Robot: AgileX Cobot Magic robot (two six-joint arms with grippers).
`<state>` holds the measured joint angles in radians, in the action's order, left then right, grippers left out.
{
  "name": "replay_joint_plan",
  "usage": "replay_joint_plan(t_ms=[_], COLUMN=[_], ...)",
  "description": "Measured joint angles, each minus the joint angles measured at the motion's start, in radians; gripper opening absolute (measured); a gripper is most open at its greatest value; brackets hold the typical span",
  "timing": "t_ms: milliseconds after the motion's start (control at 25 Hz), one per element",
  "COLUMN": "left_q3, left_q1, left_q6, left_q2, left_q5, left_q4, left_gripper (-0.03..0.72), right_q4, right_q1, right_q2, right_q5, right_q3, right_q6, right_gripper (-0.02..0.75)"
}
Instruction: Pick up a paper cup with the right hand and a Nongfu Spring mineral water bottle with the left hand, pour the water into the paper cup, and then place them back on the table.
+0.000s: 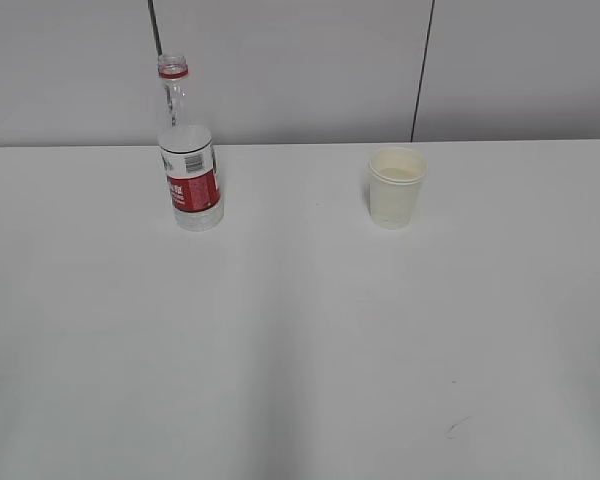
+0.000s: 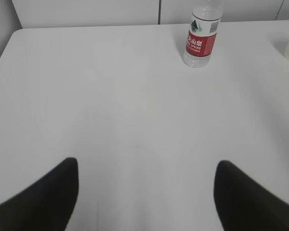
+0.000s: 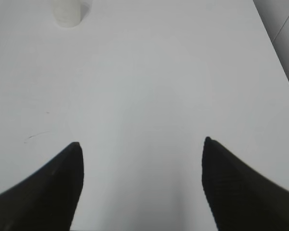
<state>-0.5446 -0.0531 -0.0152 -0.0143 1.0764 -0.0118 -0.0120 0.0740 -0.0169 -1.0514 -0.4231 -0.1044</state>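
Pre-grasp stage: bottle [image 1: 188, 150] uncapped, upright on surface [image 1: 300, 340], cup [image 1: 396, 187] well right of it; both tools [image 2: 145, 192] [image 3: 142, 185] spread, empty, next needing approach.

We see little of the robot: only its fingertips show, and only in the wrist views. The left hand [image 2: 145, 197] appears as two matte black fingers [image 2: 41, 202] with rounded, tapering tips. The right hand [image 3: 140, 187] looks alike, its black fingers [image 3: 245, 192] showing a faint fine texture. No cables, screws or markings are visible.
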Motion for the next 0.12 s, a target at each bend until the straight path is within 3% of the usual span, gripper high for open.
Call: replay_joint_plan(t_ms=[120], left_q3=[0.0], left_q1=[0.0], left_q6=[0.0], left_q2=[0.0], left_q5=[0.0], left_q4=[0.0], left_gripper=[0.519], right_q4=[0.0], right_q1=[0.0], right_q2=[0.0], right_q5=[0.0], right_q3=[0.0], right_q6=[0.0], right_gripper=[0.565])
